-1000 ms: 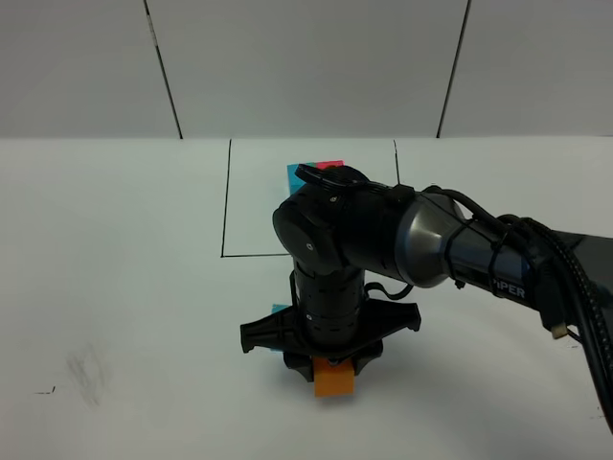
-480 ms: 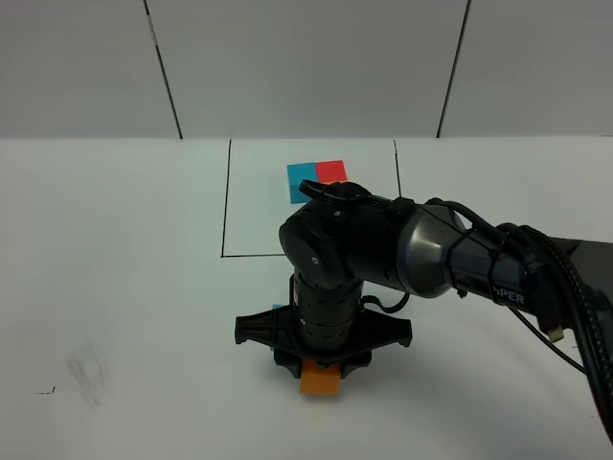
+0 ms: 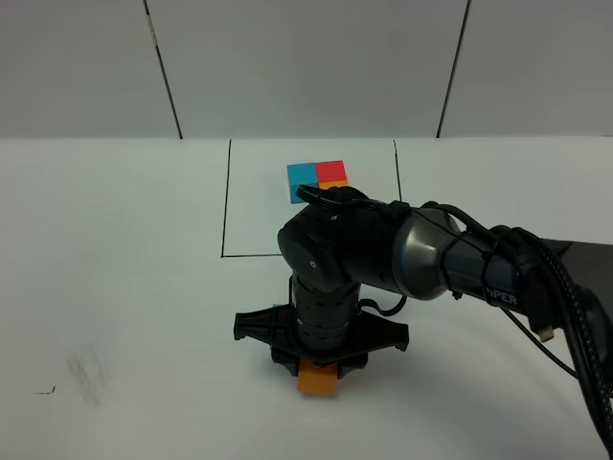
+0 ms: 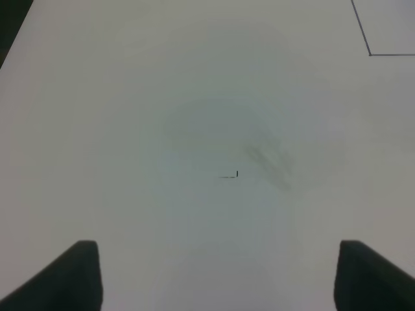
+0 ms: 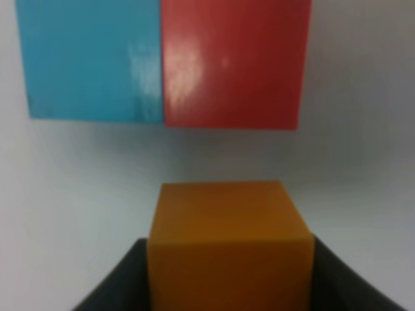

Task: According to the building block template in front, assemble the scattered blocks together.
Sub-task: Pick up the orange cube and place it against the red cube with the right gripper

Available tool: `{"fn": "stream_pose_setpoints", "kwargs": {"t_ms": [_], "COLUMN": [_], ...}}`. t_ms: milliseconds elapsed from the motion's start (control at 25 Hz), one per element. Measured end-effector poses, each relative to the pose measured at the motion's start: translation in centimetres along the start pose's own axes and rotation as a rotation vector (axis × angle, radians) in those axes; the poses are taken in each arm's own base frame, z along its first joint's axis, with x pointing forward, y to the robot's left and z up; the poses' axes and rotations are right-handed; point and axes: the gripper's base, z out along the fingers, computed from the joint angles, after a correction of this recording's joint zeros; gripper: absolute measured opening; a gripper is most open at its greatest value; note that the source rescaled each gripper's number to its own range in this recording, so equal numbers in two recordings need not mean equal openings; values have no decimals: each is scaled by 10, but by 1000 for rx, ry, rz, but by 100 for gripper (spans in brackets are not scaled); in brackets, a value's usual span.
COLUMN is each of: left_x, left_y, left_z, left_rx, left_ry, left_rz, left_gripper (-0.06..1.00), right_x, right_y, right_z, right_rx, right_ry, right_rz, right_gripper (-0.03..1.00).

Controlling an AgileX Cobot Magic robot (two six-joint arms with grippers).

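Right hand (image 5: 227, 285) is clamped on the plain matte orange cube (image 5: 227, 243), held low over the white surface (image 3: 124, 287). The plain blue cube (image 5: 91, 58) and plain red cube (image 5: 233, 61) sit side by side, touching, just beyond the orange one and apart from it. The framed blue, red and orange block template (image 3: 319, 177) lies farther back inside a thin black rectangle. Left hand (image 4: 217, 275) stands wide over bare surface, holding nothing.
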Motion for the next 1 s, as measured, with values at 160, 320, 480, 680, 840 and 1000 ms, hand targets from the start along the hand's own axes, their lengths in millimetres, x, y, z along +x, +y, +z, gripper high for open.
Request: {"fn": "stream_pose_setpoints", "kwargs": {"t_ms": [160, 320, 480, 680, 840, 1000], "left_x": [0, 0, 0, 0, 0, 0], "left_y": [0, 0, 0, 0, 0, 0], "left_z": [0, 0, 0, 0, 0, 0], "left_rx": [0, 0, 0, 0, 0, 0], "left_ry": [0, 0, 0, 0, 0, 0], "left_rz": [0, 0, 0, 0, 0, 0], "left_gripper": [84, 84, 84, 84, 84, 84], "right_x": [0, 0, 0, 0, 0, 1], "right_y": [0, 0, 0, 0, 0, 1], "right_z": [1, 6, 15, 18, 24, 32], "right_rx": [2, 10, 28, 24, 31, 40], "right_ry": [1, 5, 20, 20, 25, 37], "right_rz": [3, 5, 7, 9, 9, 12], "right_gripper": [0, 0, 0, 0, 0, 0]}}
